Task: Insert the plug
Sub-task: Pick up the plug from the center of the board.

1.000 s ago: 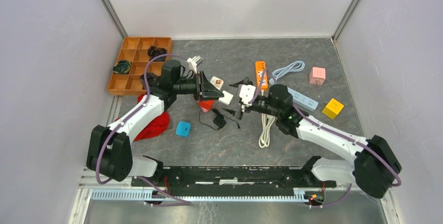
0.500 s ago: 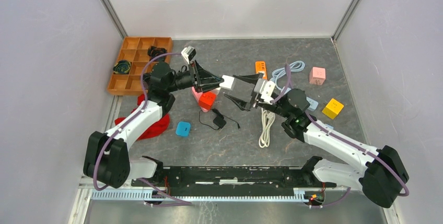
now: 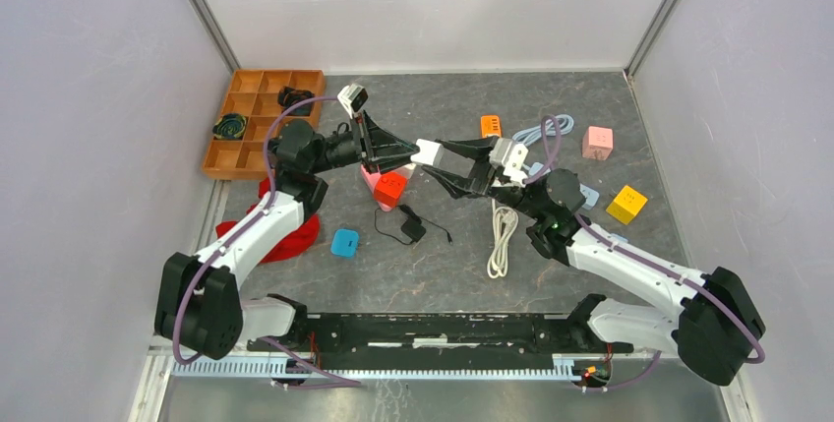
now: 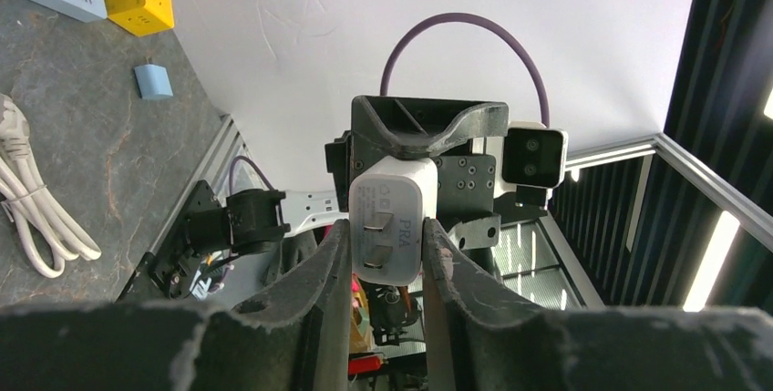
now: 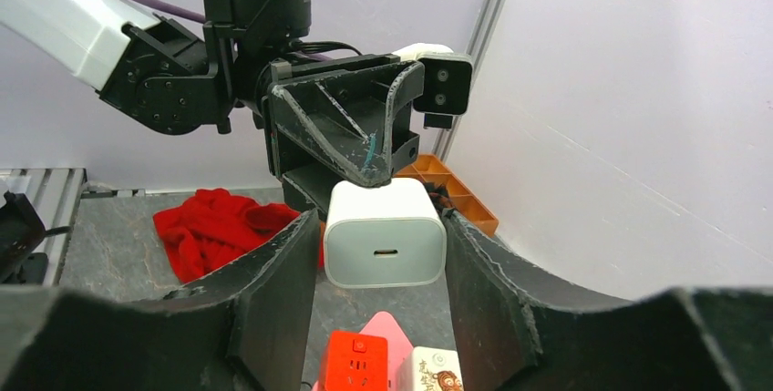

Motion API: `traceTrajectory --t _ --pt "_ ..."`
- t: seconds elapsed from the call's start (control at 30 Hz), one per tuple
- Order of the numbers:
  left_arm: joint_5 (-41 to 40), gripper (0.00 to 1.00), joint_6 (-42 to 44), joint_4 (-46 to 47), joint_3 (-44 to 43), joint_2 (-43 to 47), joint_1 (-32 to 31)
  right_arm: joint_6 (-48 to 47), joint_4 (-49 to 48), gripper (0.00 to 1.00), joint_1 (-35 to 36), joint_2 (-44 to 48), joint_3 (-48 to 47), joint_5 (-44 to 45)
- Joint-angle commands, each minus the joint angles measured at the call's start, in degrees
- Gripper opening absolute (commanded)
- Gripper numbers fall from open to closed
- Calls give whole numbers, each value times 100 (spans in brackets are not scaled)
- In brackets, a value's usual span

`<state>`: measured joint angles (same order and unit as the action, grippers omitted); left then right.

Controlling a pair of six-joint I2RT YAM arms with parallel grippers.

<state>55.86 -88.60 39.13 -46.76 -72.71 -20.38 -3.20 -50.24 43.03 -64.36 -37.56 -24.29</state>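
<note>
The left gripper [image 3: 411, 154] clamps the white charger [image 3: 429, 153]; the right gripper [image 3: 445, 162] has its fingers apart, flanking it. A red socket cube [image 3: 390, 188] lies at the charger's 7 o'clock, an orange power strip [image 3: 490, 126] at 2 o'clock.

Red cloth [image 3: 291, 235] lies near a wooden tray [image 3: 250, 104].

White charger [image 3: 428, 153] raised by left claw [image 4: 385, 227], right claw [image 5: 378, 222] narrowing around it, seemingly not yet gripping

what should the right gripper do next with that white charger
Probably close on the white charger: the left gripper holds it in mid-air, and the right gripper has a finger on each side of it, not clearly clamped yet.
</note>
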Motion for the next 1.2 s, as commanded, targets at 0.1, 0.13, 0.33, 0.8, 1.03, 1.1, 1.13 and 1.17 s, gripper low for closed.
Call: traceTrajectory --t 0.1,0.13,0.33,0.8,1.03,1.1,1.13,1.17 --pt "65 16 -329 371 59 161 -24 240 -937 48 21 37 363 17" --pt "59 16 -332 376 76 156 -25 234 -967 48 15 35 387 13" --pt "-64 36 71 -162 7 227 1 147 -918 31 13 67 381 -8" --pt "-1631 99 5114 -6002 -1537 -171 1300 -1240 4114 28 15 -734 -1955 594" --pt "-2900 93 6265 -6487 -1658 -921 1453 -1160 5711 28 20 -1860 -3266 227" --pt "-3073 91 6228 -6306 -1538 -1032 1457 -1118 5952 27 9 -2176 -3544 104" --pt "-3082 89 6196 -6212 -1480 -1114 1456 -1073 6022 27 20 -2348 -3652 49" --pt "-3075 88 6155 -6134 -1432 -1198 1452 -1052 6099 28 20 -2492 -3787 -25"
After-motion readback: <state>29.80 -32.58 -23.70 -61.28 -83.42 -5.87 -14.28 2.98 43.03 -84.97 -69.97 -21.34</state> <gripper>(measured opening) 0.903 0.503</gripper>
